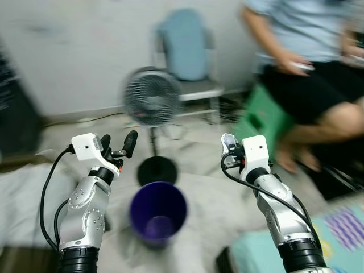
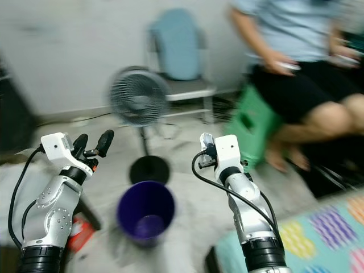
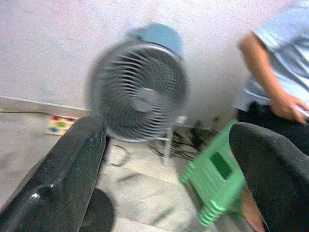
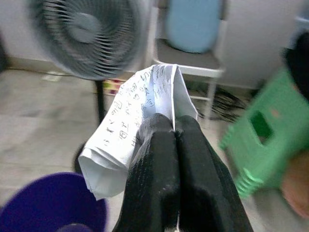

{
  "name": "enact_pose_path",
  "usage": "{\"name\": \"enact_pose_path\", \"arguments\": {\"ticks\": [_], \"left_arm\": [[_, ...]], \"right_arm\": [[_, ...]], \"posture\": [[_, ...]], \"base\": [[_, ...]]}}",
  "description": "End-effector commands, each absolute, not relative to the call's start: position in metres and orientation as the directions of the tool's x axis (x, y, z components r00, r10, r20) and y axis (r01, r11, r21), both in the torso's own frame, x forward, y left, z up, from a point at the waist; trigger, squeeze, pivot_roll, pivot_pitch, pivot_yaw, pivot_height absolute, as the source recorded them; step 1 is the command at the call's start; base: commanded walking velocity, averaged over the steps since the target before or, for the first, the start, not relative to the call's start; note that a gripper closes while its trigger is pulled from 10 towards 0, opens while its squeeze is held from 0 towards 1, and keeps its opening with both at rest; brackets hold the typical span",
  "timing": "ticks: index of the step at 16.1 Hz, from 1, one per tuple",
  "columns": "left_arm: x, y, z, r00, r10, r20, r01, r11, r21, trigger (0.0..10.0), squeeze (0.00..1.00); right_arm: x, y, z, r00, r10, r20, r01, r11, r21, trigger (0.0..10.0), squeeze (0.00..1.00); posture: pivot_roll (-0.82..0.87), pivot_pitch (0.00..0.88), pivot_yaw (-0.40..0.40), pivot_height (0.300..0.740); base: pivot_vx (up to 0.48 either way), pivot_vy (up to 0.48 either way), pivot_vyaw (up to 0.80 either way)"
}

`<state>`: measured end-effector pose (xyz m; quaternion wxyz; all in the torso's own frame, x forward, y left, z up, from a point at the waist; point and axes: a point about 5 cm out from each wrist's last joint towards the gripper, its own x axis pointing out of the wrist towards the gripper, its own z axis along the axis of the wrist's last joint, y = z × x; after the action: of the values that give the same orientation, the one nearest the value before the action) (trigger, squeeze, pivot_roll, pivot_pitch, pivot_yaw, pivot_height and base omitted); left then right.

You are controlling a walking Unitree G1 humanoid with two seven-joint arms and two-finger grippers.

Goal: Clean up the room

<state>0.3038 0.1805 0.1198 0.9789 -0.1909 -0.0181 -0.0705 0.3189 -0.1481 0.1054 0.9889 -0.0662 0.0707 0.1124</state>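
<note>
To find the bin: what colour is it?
Purple bin; the left eye view shows it best.

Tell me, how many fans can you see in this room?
1: a grey fan stands on the floor behind the purple bin, in front of the chair. Others may be out of view.

A grey pedestal fan (image 1: pixel 152 96) stands on the pale floor (image 1: pixel 199 142) by the white wall (image 1: pixel 74 51), its round black base (image 1: pixel 157 170) nearer the camera. Just behind it sits a metal chair (image 1: pixel 196 91) with a light blue backrest (image 1: pixel 183 44). To the right, a person (image 1: pixel 307 62) in a light blue shirt and black shorts sits on a green plastic stool (image 1: pixel 263 118). A dark tangle of cables (image 3: pixel 193 137) lies on the floor under the chair. A patterned mat (image 1: pixel 347 227) with purple stripes shows at the lower right.
</note>
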Motion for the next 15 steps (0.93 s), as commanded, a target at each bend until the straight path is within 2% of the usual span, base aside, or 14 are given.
{"name": "enact_pose_path", "arguments": {"ticks": [1,6,12,15], "left_arm": [[0.305,0.183,0.12,0.99,-0.127,0.055,0.139,0.921,-0.365,10.0,0.0],[0.305,0.183,0.12,0.99,-0.128,0.053,0.138,0.921,-0.363,10.0,0.0],[0.306,0.183,0.123,0.986,-0.151,0.076,0.168,0.928,-0.333,10.0,0.0],[0.297,0.19,0.131,0.965,-0.229,0.129,0.252,0.947,-0.199,10.0,0.0]], "right_arm": [[0.32,-0.147,0.109,0.966,0.219,-0.14,-0.235,0.965,-0.115,10.0,0.0],[0.32,-0.146,0.108,0.963,0.225,-0.146,-0.242,0.963,-0.116,10.0,0.0],[0.321,-0.146,0.108,0.963,0.222,-0.15,-0.24,0.964,-0.117,10.0,0.0],[0.322,-0.161,0.104,0.972,0.161,-0.173,-0.189,0.97,-0.156,10.0,0.0]], "posture": [[-0.1,0.0,-0.004,0.74],[-0.1,0.0,-0.005,0.74],[-0.1,0.0,-0.004,0.74],[-0.08,0.0,-0.014,0.74]], "base": [[0.0,0.48,0.0],[0.0,0.463,0.0],[0.0,0.0,0.0],[0.0,0.0,0.0]]}}
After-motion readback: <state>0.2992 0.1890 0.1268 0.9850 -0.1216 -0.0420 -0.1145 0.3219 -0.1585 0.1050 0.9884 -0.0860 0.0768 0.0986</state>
